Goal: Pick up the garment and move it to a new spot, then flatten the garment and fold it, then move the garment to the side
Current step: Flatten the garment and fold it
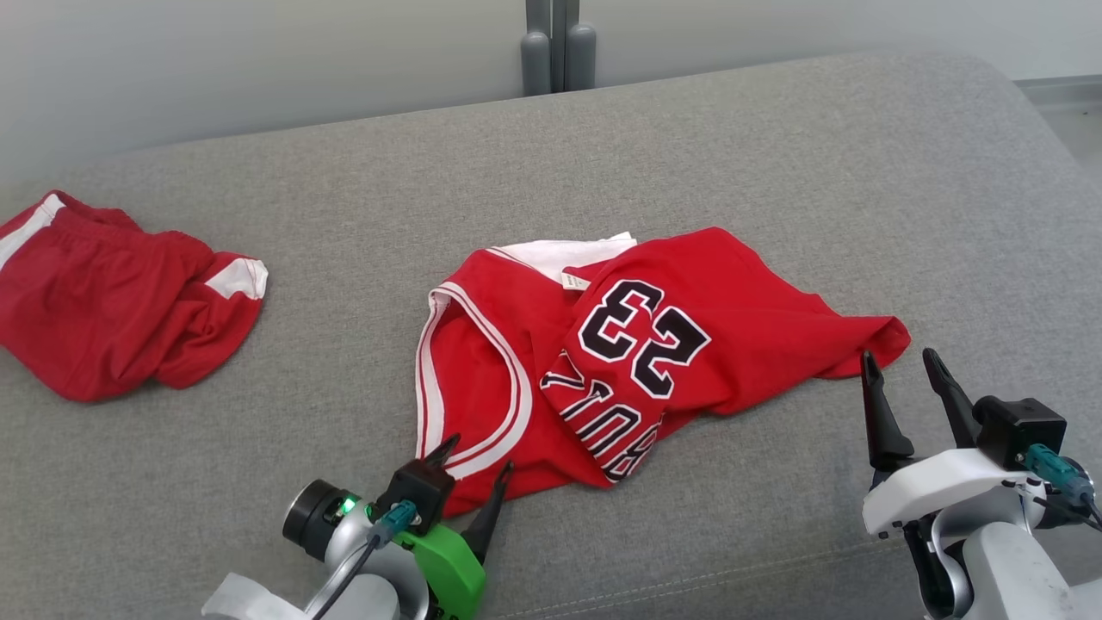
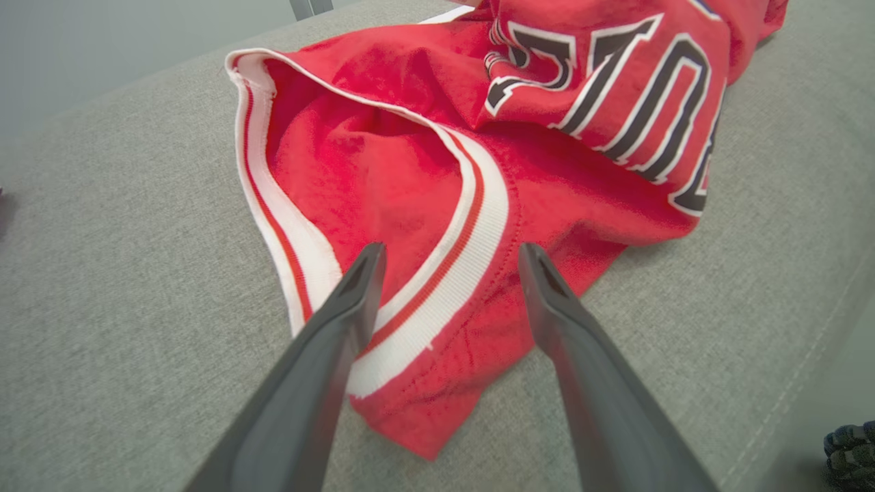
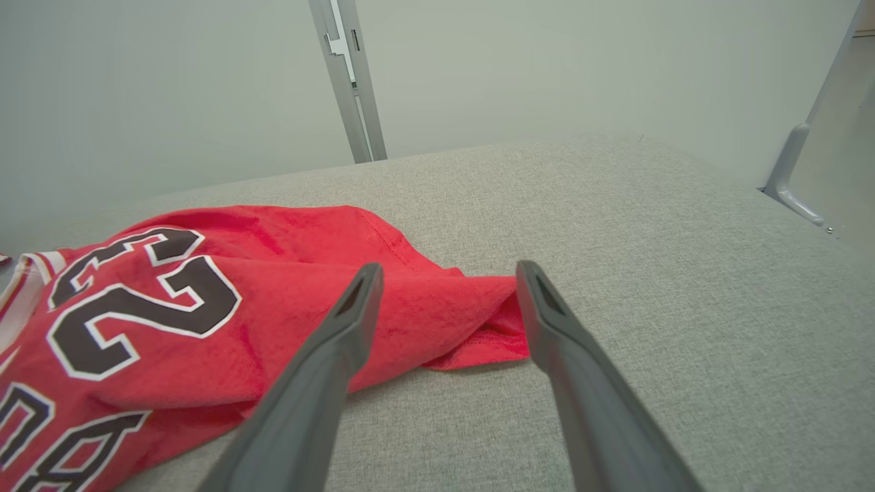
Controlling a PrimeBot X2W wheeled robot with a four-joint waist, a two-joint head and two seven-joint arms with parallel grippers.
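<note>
Near the front edge of the grey cushion (image 1: 775, 172) lies a crumpled red jersey (image 1: 689, 344); left hand (image 1: 479, 454) released, empty, over its white-trimmed armhole; right hand (image 1: 899, 357) released beside its right corner.

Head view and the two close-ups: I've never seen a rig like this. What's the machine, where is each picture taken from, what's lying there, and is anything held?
It's a two-armed robot. The wide picture comes from a camera on its head, looking down; the two close-ups come from wrist cameras looking along each gripper's two dark fingers. On the grey padded surface lie a crumpled red jersey numbered 23 and, to the robot's left, red shorts. The left gripper is open at the jersey's white-trimmed edge, the right gripper open by its opposite corner. Nothing is held.
</note>
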